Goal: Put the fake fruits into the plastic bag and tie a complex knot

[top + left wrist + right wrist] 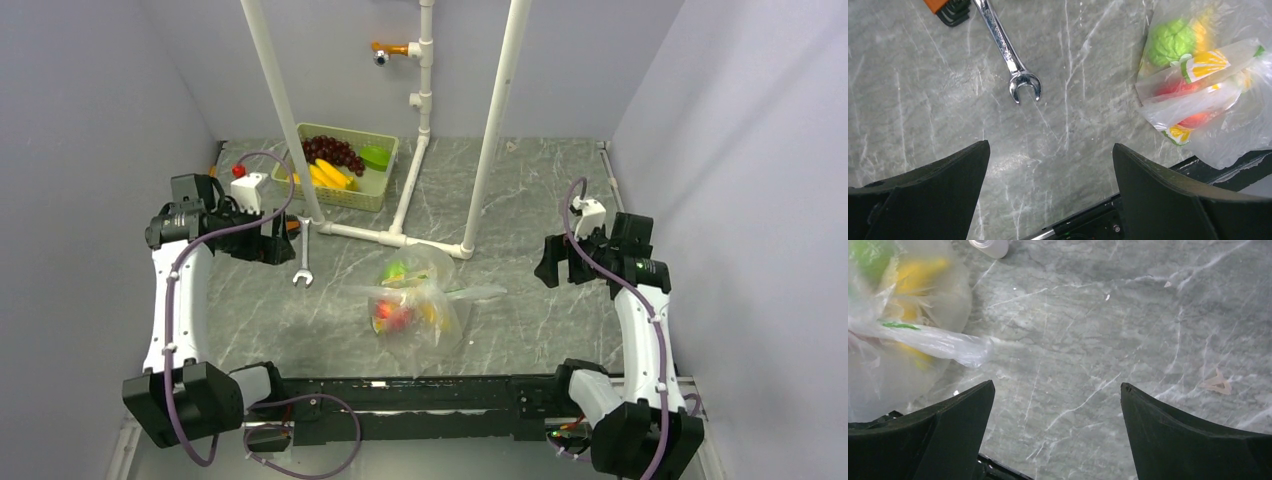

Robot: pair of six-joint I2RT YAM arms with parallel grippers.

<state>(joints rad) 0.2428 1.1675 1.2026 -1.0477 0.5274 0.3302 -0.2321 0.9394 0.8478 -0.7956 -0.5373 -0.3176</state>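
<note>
Left gripper (1049, 145) and right gripper (1057, 384) both gape empty, the plastic bag (420, 310) lying between them with fake fruits (395, 315) inside; best pinch its loose tail (480, 293) close to the bulge (grapes (333, 152), bananas (330, 175) wait in far basket (335, 203)).

My left black two-finger gripper (1049, 148) hangs with its jaws spread wide apart. My right black two-finger gripper (1058, 386) is spread just as wide. My white-and-black left arm (170, 300) and right arm (640, 320) rise from their bases, wrists bent inward toward each other.
</note>
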